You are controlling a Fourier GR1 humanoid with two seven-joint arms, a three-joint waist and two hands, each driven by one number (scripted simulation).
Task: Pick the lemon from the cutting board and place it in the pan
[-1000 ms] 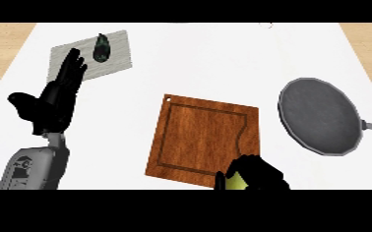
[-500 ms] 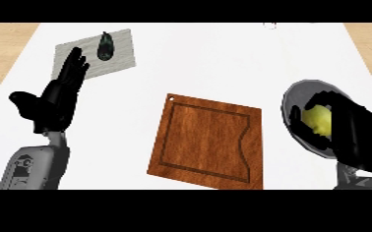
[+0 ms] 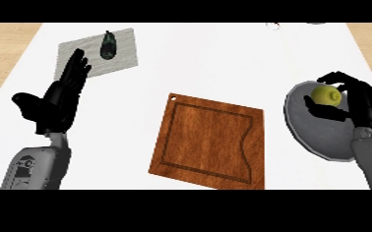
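Yellow lemon (image 3: 327,95) sits within the curled fingers and thumb of the right robot hand (image 3: 355,105), held over the far part of the grey pan (image 3: 320,137), well right of the wooden cutting board (image 3: 209,142), so release probably goes straight down.

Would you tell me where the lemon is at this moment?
The lemon is at the head view's right, held by the right hand with fingers curled round it over the upper part of the pan, right of the cutting board.
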